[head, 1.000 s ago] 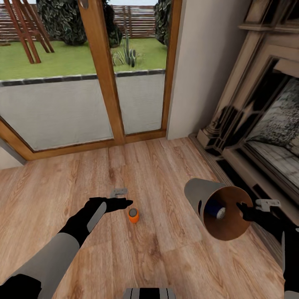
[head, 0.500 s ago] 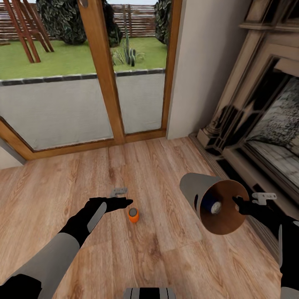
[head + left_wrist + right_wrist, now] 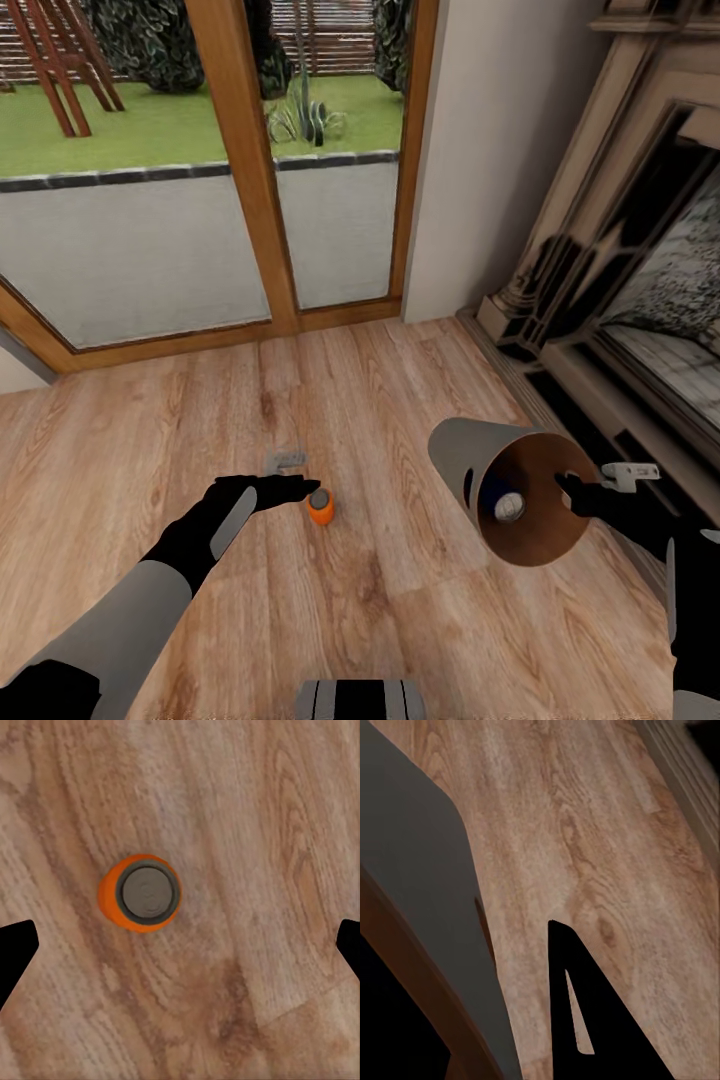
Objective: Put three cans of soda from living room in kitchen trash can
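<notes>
One orange can of soda stands upright on the wood floor, its grey top showing in the left wrist view. My left gripper hovers just above it, open, with the can between the spread fingertips. My right gripper is shut on the rim of the grey trash can, held tilted with its brown mouth toward the camera. A dark blue can lies inside it. In the right wrist view the bin's grey wall sits beside one black finger.
A fireplace surround with a raised hearth edge runs along the right. Wood-framed glass doors to the garden close the far side, with a plain wall section between them and the fireplace. Open plank floor lies around the can.
The view has tilted slightly. My right arm has carried the trash can a little to the left and the blue can has shifted inside it. The left gripper stays over the orange can.
</notes>
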